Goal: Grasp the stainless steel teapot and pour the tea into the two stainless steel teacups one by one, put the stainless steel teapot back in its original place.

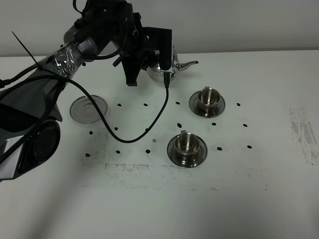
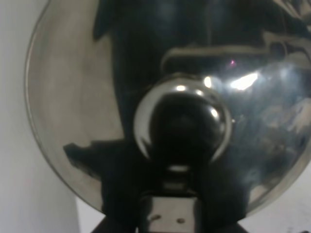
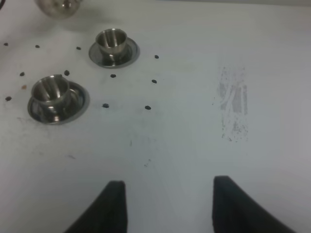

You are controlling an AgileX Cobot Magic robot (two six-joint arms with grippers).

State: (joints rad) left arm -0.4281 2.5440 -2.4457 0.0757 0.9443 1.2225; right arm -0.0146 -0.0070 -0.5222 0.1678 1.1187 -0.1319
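We held the teapot (image 1: 173, 70) off its saucer (image 1: 88, 109).
High view: the left gripper (image 1: 159, 59) pinched it beyond the two teacups (image 1: 207, 98) (image 1: 186, 144). Left wrist: the lid knob (image 2: 182, 121) loomed close. Right wrist: the right gripper (image 3: 167, 204) stood spread above the table (image 3: 194, 121).

The shiny steel teapot (image 1: 172, 69) is seen roughly upright with its spout pointing right, well apart from the empty flat saucer (image 1: 88, 108), while the farther teacup (image 1: 208, 96) and the nearer teacup (image 1: 186, 143) are each seated on a round saucer.
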